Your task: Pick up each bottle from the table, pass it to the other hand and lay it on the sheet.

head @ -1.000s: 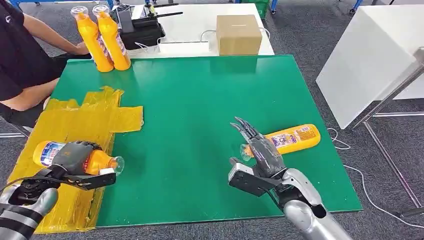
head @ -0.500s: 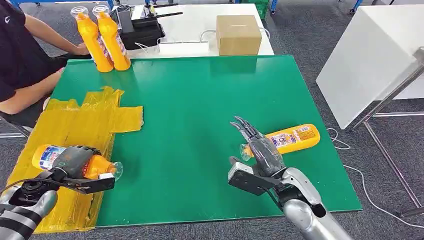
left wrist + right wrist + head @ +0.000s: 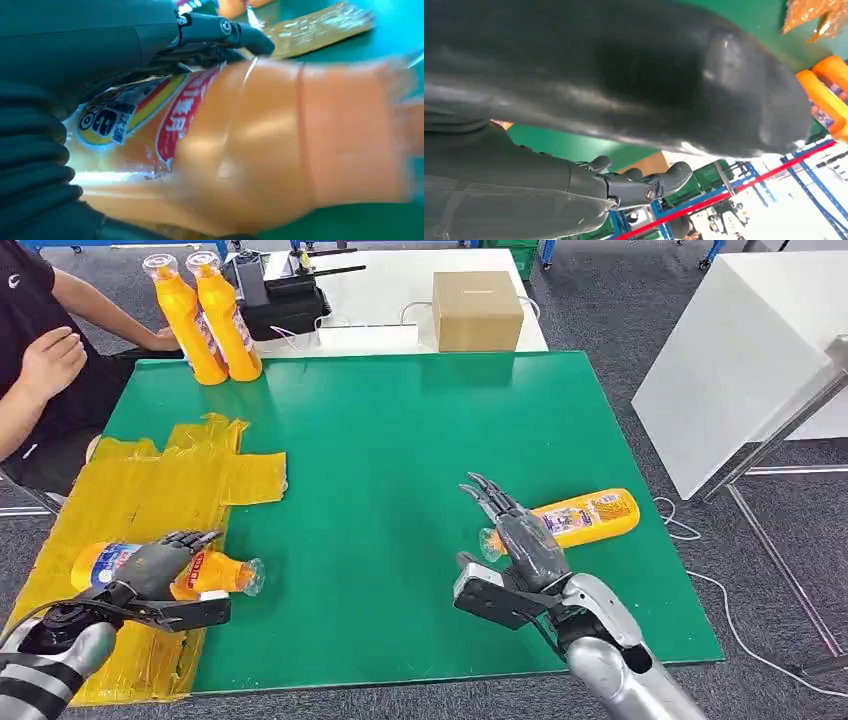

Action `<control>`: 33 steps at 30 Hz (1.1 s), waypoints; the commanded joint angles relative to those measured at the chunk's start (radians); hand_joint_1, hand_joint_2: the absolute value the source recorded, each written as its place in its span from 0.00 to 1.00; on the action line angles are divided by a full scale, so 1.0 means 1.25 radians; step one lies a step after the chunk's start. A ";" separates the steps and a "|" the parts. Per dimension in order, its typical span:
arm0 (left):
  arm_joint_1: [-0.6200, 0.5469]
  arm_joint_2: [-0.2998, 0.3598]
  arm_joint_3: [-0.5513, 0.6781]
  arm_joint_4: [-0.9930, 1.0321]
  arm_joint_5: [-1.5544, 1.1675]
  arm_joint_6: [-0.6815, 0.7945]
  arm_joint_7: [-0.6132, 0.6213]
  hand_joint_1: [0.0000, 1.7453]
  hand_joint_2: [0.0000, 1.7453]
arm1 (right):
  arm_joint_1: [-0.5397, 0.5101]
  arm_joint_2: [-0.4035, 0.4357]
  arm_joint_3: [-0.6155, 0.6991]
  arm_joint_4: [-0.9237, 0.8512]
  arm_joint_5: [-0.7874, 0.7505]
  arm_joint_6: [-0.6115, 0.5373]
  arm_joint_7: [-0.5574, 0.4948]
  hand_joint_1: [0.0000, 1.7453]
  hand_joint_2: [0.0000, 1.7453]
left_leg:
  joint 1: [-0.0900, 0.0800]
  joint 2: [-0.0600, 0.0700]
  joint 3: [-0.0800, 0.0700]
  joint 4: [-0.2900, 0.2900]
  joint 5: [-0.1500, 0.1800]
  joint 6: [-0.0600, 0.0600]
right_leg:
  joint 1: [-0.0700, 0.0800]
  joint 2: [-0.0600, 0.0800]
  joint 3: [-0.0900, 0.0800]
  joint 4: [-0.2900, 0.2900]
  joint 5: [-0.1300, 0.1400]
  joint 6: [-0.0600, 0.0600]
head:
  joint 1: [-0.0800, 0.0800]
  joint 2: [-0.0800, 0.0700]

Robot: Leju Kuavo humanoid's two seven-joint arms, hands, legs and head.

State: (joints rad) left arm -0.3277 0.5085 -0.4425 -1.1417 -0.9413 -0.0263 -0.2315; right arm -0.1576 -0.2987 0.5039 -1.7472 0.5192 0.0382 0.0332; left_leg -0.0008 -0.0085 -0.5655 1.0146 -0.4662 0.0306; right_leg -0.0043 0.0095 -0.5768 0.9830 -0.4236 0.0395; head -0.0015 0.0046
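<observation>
A blurred orange plastic bottle [image 3: 260, 150] with a red, yellow and blue label is lying against the dark left hand [image 3: 100, 55], whose fingers [image 3: 240, 37] are reaching over it toward one o'clock, where crinkled yellow sheet [image 3: 320, 30] is lying on green table [image 3: 390, 40].

My head view is bright and even, shadows soft under my arms. At my left wrist the bottle [image 3: 260, 145] smears with blur (right wrist: dark, unfocused).
</observation>
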 commanded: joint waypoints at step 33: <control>0.163 -0.304 0.464 -0.493 0.789 -0.168 -0.110 0.00 0.00 | 0.198 -0.080 -0.189 -0.060 0.182 -0.048 0.044 0.00 1.00 | -0.001 -0.001 0.002 -0.001 -0.002 0.000 | -0.001 -0.002 0.003 -0.002 -0.001 0.000 | 0.000 0.000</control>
State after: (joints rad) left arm -0.2034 0.3192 -0.0109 -1.5952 -0.0563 -0.1799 -0.3486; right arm -0.0266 -0.3506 0.4163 -1.7887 0.6743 -0.0133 0.0538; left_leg -0.0026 -0.0085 -0.5669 1.0148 -0.4671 0.0315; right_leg -0.0056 0.0092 -0.5787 0.9820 -0.4237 0.0397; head -0.0015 0.0046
